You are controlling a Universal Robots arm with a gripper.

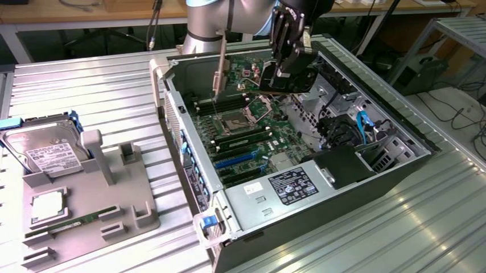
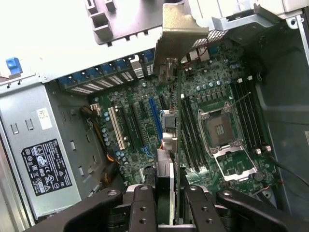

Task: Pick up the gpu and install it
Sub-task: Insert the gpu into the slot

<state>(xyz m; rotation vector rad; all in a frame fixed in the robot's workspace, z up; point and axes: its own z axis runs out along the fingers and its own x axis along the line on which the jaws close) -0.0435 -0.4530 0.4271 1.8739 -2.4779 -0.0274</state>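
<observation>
A ribbed metal desk (image 1: 99,96) carries an open computer case (image 1: 395,170) lying on its side, with a grey parts holder (image 1: 91,199) off to the exterior view's left that has a hard drive (image 1: 45,151) propped in it. My end effector (image 1: 287,74) hangs over the case, closed narrow on the graphics card (image 1: 277,85). In the wrist view I see the fingers (image 2: 145,208) pinching the card (image 2: 179,135) edge-on, its silver bracket (image 2: 181,36) at the far end by the case's rear wall. The card is in the air, clear of the motherboard (image 1: 243,136). From the exterior view it sits above the processor socket (image 1: 231,122) and memory slots rather than over the blue expansion slot (image 2: 155,121), which lies nearer the power supply (image 1: 288,185). As I judge it, the step in hand is alignment, not pressing. I want the card's lower edge parallel to the slot along its whole length, and the bracket lined up with its opening in the rear wall before any descent. A tilted card would catch one end of the slot. The grip is near one end of the card, so I'd move slowly to keep the free end from swinging.
</observation>
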